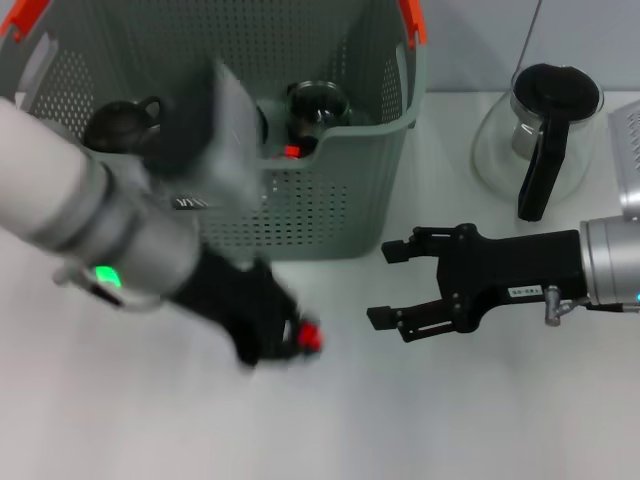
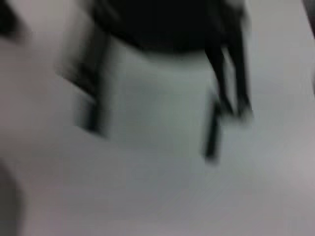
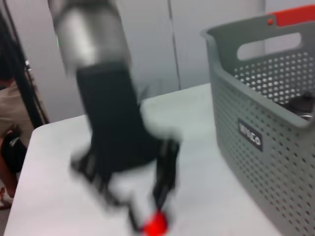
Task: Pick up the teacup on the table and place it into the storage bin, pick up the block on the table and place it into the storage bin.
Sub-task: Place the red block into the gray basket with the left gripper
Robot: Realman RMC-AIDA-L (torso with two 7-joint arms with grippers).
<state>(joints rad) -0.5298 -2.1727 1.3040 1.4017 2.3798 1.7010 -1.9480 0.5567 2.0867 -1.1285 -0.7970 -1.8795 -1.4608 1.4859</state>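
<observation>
A small red block (image 1: 311, 336) is held over the white table in front of the storage bin (image 1: 330, 205); the right wrist view also shows the block (image 3: 156, 224). My left gripper (image 1: 275, 345) is low over the table and blurred by motion, its tips closed on the block. Its fingers (image 2: 93, 110) hold the block between them. In the bin sits a black handled cup, seemingly the teacup (image 1: 122, 125). My right gripper (image 1: 385, 285) hovers open and empty to the right of the block.
The bin also holds a glass vessel (image 1: 318, 105) and a small red item (image 1: 291, 152). A glass carafe (image 1: 540, 140) with a black handle stands at the back right. A person (image 3: 12, 123) is beyond the table's far edge.
</observation>
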